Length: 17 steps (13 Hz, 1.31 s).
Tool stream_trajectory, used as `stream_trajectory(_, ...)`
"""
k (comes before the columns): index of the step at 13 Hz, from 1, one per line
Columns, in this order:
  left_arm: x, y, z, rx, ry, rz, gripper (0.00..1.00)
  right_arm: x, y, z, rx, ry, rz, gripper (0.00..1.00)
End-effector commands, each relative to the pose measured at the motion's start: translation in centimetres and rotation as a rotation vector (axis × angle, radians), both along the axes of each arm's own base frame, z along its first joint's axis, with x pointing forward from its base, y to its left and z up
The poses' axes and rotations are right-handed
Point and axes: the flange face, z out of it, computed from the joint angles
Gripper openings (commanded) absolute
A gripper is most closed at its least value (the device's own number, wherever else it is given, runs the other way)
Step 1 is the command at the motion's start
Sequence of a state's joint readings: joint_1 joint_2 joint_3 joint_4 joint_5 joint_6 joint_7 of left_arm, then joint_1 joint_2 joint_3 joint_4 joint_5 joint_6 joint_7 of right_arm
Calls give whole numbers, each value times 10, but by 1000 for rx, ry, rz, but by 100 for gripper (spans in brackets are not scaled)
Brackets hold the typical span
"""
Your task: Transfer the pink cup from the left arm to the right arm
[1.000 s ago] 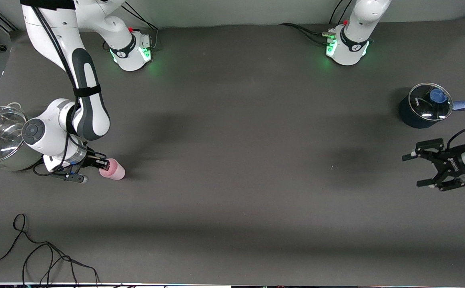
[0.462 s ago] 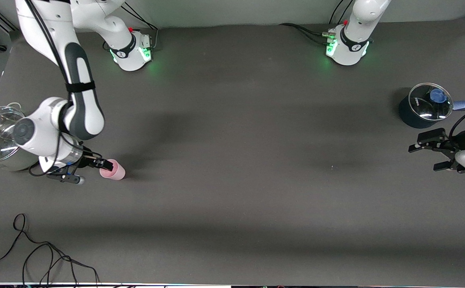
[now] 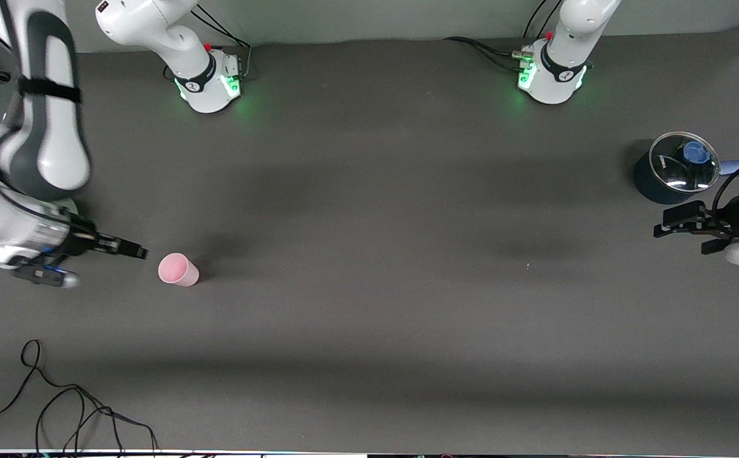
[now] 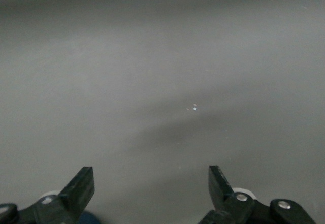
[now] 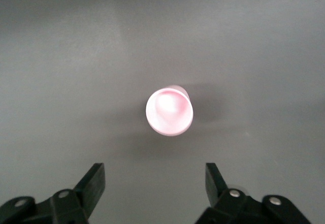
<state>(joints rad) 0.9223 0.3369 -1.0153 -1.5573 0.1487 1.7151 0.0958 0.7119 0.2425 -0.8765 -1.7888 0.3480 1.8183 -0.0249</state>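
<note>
While the pink cup [image 3: 178,270] stands free, both the right pincer [image 3: 129,249] and left pincer [image 3: 680,224] gape empty.

A small pale-pink cup [image 3: 178,270] stands upright, mouth open upward, on the dark worktop [image 3: 369,286] near the right arm's end, well clear of the edge nearest the front camera. Plain, tapered, handleless, it stands free, touched by nothing.

Both claws [image 3: 684,222] [image 3: 129,249] open, aloft
</note>
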Motion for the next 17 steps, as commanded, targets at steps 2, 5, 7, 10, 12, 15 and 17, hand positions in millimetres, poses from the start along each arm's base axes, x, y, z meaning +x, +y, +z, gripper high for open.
stream_trajectory(2,-15,-15,39,114,31,149,100,-14,-1,99,-80,60,16,95)
stream_trajectory(5,-25,-22,57,143,41,144,100,-33,-19,158,-79,56,11,100)
stream_trajectory(7,-34,-33,70,184,19,144,100,-46,-28,179,-135,88,16,100)
stream_trajectory(10,-40,-52,72,204,29,111,100,-50,-35,183,-125,85,7,100)
stream_trajectory(12,-41,-55,71,227,40,95,100,-49,-29,181,-131,92,15,100)
stream_trajectory(15,-52,-54,87,216,20,90,100,-51,-34,181,-130,96,8,100)
stream_trajectory(17,-59,-56,92,218,12,78,100,-51,-36,181,-129,97,5,100)
